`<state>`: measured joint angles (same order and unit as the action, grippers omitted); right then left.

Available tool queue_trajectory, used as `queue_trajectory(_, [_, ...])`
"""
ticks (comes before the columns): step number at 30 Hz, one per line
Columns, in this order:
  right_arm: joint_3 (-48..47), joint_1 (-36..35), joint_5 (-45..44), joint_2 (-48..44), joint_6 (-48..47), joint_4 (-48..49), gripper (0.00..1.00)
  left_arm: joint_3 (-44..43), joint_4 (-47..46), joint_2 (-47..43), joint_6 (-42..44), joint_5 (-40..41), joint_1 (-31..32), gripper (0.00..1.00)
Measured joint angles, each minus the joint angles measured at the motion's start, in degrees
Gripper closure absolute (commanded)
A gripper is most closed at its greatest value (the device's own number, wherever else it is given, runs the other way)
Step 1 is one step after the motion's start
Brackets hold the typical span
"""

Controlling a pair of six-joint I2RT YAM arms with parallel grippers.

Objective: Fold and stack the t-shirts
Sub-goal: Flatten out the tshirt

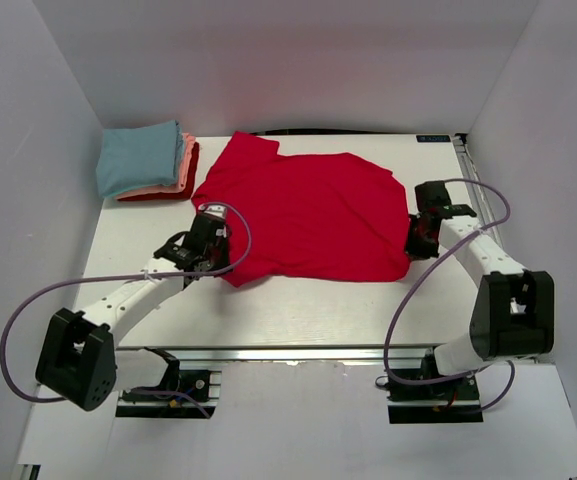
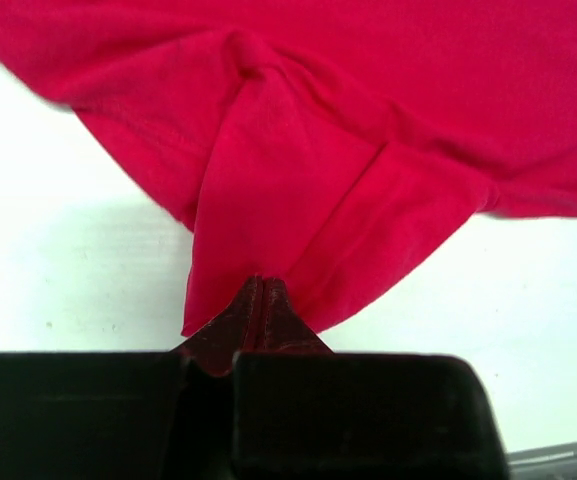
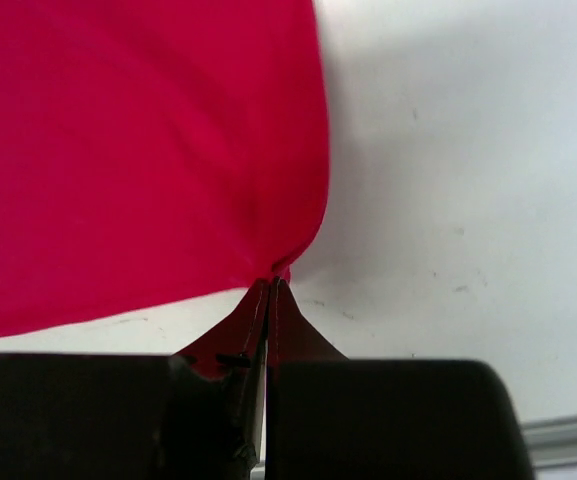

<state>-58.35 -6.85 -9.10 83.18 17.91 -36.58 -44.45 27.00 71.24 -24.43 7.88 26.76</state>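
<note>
Red shirt (image 1: 308, 215) lies spread mostly flat across the middle of the worktop (image 1: 298, 310), one sleeve pointing to the far left. Left end effector (image 1: 211, 250) sits at the shirt's near-left corner, fully closed and pinching a bunch of red cloth. Left wrist view shows the fabric gathered into a couple of folds running up from the pinch point, with bare worktop on both sides. Right end effector (image 1: 415, 240) is at the shirt's near-right corner, also clamped tight on the hem. Right wrist view shows the cloth fanning out to the left from the tips and bare worktop to the right. Both arms are low, close to the surface. Stack of folded shirts (image 1: 143, 160) sits in the far-left corner: light blue on top, salmon-pink under it, red at the bottom. Stack is just beside the spread shirt's sleeve; can't tell if they touch.
</note>
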Motion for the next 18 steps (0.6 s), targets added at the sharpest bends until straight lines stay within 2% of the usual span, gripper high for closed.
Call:
queue_trajectory(9, [2.29,0.00,-2.36,1.55,4.50,-7.23,1.00,0.26,6.80,-7.28,-3.56,0.26,0.76,1.00])
queue_trajectory(18, [3.13,0.72,-3.96,-4.90,5.64,-12.04,1.00,-5.18,18.49,-17.18,-6.45,4.07,0.76,1.00])
